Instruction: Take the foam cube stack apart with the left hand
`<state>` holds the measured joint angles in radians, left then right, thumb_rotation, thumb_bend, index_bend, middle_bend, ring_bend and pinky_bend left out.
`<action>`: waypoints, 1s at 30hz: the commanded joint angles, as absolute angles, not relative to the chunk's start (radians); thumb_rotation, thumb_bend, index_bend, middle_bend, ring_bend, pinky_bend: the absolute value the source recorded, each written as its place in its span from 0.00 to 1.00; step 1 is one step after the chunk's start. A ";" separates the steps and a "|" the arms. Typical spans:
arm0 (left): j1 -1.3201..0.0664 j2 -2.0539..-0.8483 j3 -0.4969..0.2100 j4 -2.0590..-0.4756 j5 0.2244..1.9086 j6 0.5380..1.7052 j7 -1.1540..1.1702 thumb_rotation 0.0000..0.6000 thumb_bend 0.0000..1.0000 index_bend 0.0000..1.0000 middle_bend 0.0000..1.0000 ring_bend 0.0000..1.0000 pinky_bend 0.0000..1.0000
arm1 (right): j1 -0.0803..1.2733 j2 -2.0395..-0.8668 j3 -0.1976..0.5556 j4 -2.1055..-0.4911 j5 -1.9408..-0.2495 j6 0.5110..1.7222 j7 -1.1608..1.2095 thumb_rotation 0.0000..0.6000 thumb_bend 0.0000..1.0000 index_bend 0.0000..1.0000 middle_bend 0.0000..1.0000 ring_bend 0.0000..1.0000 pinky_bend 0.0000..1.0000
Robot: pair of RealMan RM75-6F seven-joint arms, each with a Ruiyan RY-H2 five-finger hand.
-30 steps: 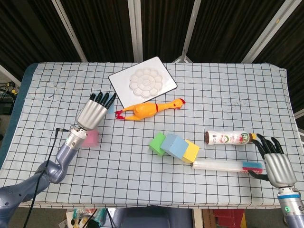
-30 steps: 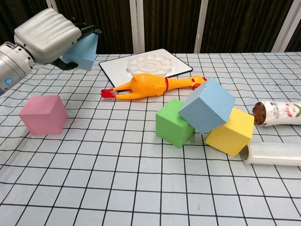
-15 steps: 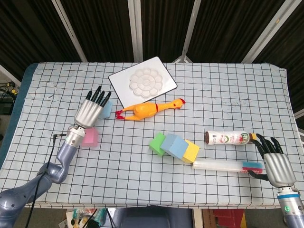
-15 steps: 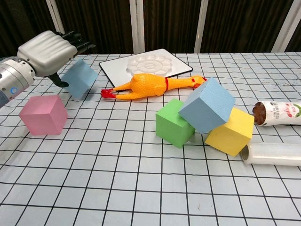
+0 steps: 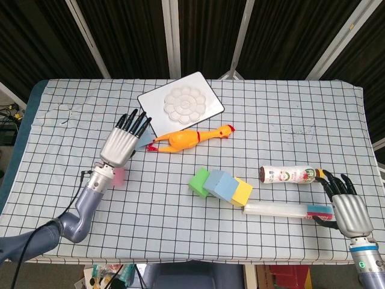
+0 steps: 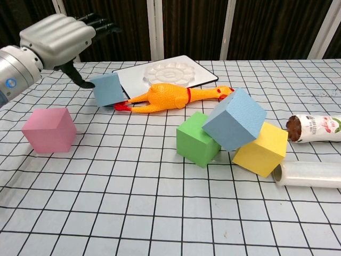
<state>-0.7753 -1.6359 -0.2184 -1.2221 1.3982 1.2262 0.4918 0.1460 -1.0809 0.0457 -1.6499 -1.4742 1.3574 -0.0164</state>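
- Nearest you on the bench [image 6: 160,213], the big blue cube [image 6: 234,118] leans on the green cube [image 6: 197,138] and yellow cube [image 6: 260,149].
- Your right robot hand [image 5: 348,208] rests empty, fingers apart.
- Farther left, your left robot hand [image 6: 57,36] hovers spread above the small blue cube [image 6: 108,89], past the pink cube [image 6: 49,129].

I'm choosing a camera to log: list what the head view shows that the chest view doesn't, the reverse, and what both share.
Only the head view shows the right robot hand and the full table edge. Only the chest view shows the left thumb apart from the small blue cube, which sits on the cloth. Both show the big blue cube on the green and yellow ones, the left robot hand, pink cube, chicken, tray.
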 commanded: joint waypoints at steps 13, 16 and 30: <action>-0.888 -1.542 -0.333 -1.729 1.050 1.021 0.675 1.00 0.00 0.00 0.01 0.00 0.10 | 0.140 -1.078 0.050 -1.649 -1.469 1.369 -0.011 1.00 0.03 0.18 0.07 0.15 0.04; -0.920 -1.556 -0.347 -1.730 0.970 0.994 0.686 1.00 0.00 0.00 0.01 0.00 0.09 | 0.140 -1.079 0.052 -1.648 -1.466 1.370 -0.014 1.00 0.03 0.18 0.07 0.15 0.04; -1.014 -1.577 -0.369 -1.707 0.811 0.792 0.480 1.00 0.00 0.00 0.01 0.00 0.07 | 0.146 -1.091 0.053 -1.647 -1.454 1.357 -0.046 1.00 0.03 0.18 0.07 0.15 0.04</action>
